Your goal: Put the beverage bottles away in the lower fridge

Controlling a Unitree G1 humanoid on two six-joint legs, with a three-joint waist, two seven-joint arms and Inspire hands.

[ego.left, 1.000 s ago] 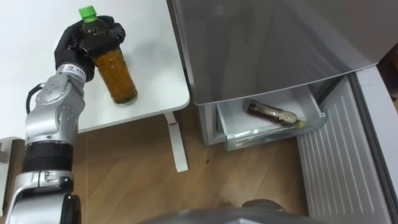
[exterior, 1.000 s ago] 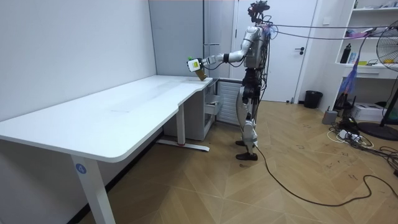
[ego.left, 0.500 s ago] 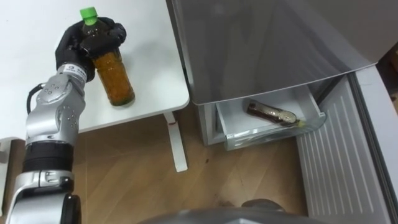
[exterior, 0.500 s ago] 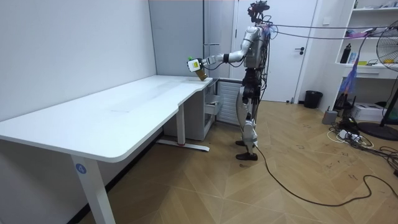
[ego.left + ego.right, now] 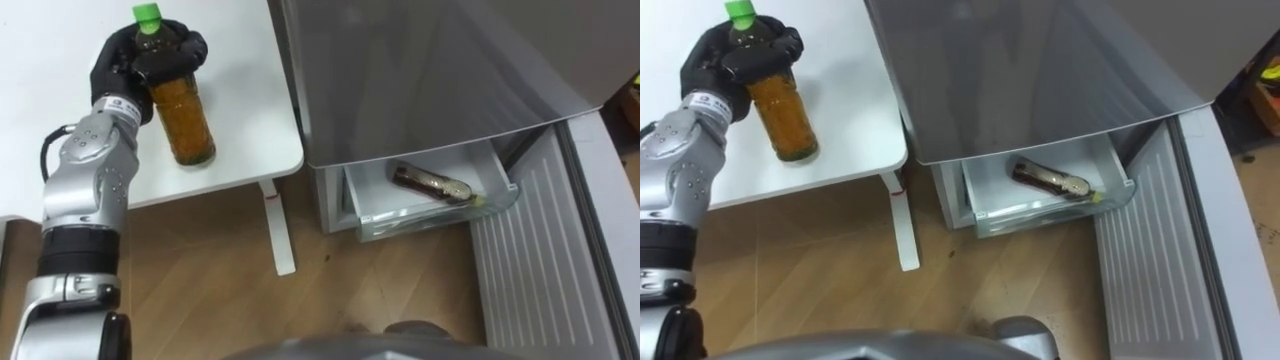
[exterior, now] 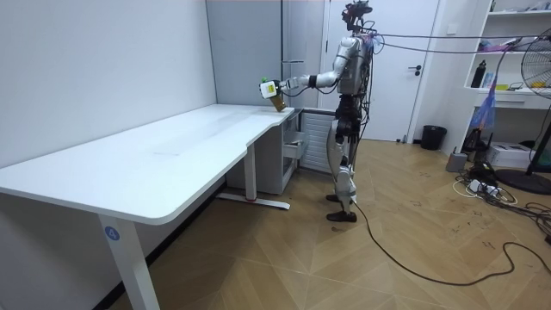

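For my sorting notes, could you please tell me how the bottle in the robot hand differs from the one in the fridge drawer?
The held bottle stands upright in the left robot hand; the drawer bottle lies on its side, untouched. The held bottle looks amber, the drawer bottle darker. Both are drink bottles.

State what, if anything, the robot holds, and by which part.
Its left hand grips the green-capped bottle round its upper part, just below the cap.
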